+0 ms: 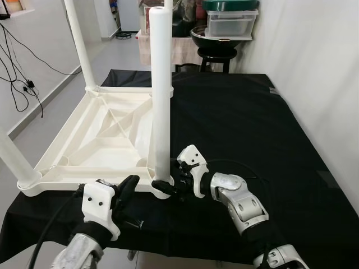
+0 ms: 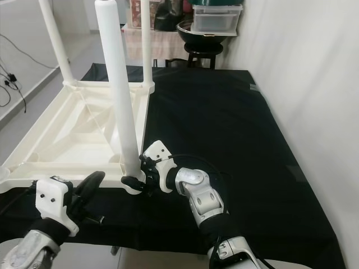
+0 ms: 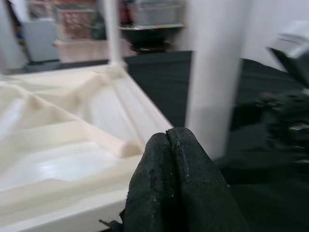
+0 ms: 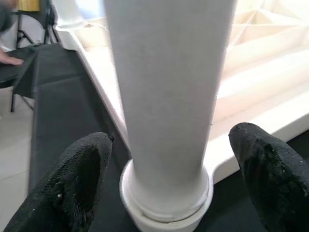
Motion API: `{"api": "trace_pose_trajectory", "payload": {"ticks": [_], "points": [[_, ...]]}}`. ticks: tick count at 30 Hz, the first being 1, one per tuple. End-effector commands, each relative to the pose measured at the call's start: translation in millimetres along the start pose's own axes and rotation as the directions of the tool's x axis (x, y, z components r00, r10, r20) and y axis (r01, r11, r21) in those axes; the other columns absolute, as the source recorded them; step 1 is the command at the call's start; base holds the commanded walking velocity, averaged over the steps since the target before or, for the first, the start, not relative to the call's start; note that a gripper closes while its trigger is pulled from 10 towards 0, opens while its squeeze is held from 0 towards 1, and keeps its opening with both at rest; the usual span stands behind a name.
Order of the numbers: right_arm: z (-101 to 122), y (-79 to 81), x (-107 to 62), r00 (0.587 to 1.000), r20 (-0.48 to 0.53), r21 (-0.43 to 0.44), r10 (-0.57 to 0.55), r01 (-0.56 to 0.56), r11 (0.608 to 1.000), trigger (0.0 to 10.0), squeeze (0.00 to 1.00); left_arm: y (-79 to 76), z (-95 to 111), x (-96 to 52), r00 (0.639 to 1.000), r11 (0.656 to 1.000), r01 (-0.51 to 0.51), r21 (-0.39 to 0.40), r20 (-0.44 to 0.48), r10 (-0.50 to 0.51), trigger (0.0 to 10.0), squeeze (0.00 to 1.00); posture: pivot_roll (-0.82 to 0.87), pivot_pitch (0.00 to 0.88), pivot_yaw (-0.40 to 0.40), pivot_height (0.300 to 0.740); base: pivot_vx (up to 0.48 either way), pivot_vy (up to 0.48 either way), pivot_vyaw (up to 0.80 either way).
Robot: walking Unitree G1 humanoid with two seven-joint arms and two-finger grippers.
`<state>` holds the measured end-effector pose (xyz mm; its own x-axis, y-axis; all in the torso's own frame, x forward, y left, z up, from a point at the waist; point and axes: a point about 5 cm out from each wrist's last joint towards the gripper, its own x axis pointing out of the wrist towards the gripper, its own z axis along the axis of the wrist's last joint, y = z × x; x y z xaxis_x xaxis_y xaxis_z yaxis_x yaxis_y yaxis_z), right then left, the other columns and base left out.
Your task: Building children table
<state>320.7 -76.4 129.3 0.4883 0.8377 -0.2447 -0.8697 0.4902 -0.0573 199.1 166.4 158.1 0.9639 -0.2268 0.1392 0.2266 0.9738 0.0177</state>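
My right end effector (image 1: 168,188) sits at the foot of the near leg (image 1: 161,95), its fingers spread to either side of the leg's base. In the left eye view, the white children's table top (image 1: 95,140) lies upside down on the black-covered table (image 1: 252,129), toward its left edge and near corner, with the near leg standing upright in the corner socket (image 1: 161,189) closest to me. Another leg (image 1: 80,45) rises at the far left corner, and a third (image 1: 12,157) stands at the near left one. My left end effector (image 1: 126,188) hovers just beside the near rim of the top, close to the same socket.

The right eye view gives the same layout; the near leg (image 2: 120,89) looks upright and seated, with the right end effector (image 2: 136,182) level with its collar.

In the left wrist view, the left fingers (image 3: 178,183) are pressed together, holding nothing, pointing over the rim toward the ribbed underside (image 3: 63,125) and the leg (image 3: 217,72).

In the right wrist view, the two black fingers (image 4: 77,179) stand wide apart with the leg (image 4: 169,96) between them and touching neither; the socket (image 4: 166,208) rings the base.

I judge the step in hand is seating this leg. Next I would draw both end effectors back from the seated leg and the top.
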Motion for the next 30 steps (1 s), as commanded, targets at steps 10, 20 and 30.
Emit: {"api": "trace_pose_trajectory", "payload": {"ticks": [10,20,30], "points": [[-5.2,-15.9,-41.8,1.000,0.031,0.029,0.006,-0.007,1.000,10.0,0.00,26.4,-15.5,-26.2,0.961,0.966,-0.257,-0.023,-0.114,0.253,10.0,0.00,0.02,0.025,-0.007,0.740,0.000,0.000,0.00],[-19.6,-19.5,-82.7,0.997,-0.076,0.009,0.031,-0.030,0.999,10.0,0.00,35.7,-37.5,-47.0,0.892,0.918,-0.387,0.086,-0.215,0.397,10.0,0.00,0.02,0.031,0.004,0.740,0.000,0.000,0.00],[-24.6,-1.5,-95.5,0.973,-0.152,-0.010,0.174,-0.178,0.984,10.0,0.00,39.4,-42.1,-49.1,0.869,0.897,-0.420,0.135,-0.227,0.441,10.0,0.00,0.02,0.025,0.010,0.740,0.000,0.199,0.00]]}}
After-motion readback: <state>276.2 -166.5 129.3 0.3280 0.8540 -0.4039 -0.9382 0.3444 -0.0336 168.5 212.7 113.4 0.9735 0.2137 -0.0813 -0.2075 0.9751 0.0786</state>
